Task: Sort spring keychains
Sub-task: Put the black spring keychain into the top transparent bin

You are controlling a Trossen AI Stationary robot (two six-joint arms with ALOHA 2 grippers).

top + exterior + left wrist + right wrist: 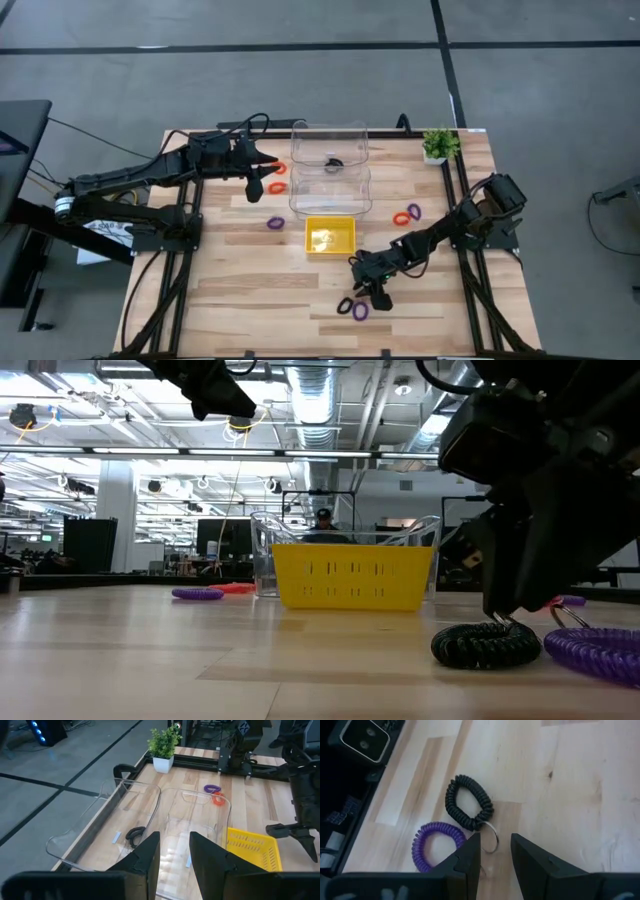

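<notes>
Right claw [495,855], fingers spread, hovers at the near surface edge with the black spring keychain [468,802] dead ahead, its metal ring [491,840] between the fingertips

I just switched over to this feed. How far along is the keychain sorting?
Early. One black keychain already lies in a clear bin; the yellow tray looks empty. The right claw, open, hovers over a black keychain beside a purple one, gripping neither. The left claw, open and empty, hangs by the bins. Left out: orange keychains, a purple one, and an orange-purple pair.
</notes>
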